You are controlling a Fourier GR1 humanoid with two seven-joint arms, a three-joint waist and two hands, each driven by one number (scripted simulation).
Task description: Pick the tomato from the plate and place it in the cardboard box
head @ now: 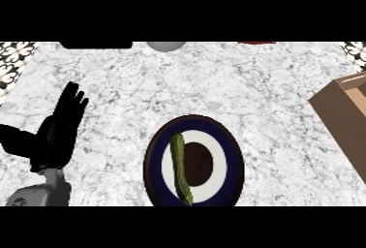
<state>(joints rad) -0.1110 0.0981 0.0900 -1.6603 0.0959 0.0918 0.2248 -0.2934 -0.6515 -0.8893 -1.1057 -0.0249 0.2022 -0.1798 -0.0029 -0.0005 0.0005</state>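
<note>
A dark blue plate (230,160) with a white ring and a brown centre lies at the lower middle of the marble counter. A long green vegetable (179,167), like a cucumber, lies on its left half; no tomato shows anywhere. The brown cardboard box (345,116) stands at the right edge, partly cut off. My left hand (52,135) rests at the left, fingers straight and up, thumb out, holding nothing, well apart from the plate. My right hand does not show.
At the far edge sit a black object (97,44), a grey round object (166,46) and a red object (257,42), all cut off. Patterned tiles (14,58) flank the counter's top corners.
</note>
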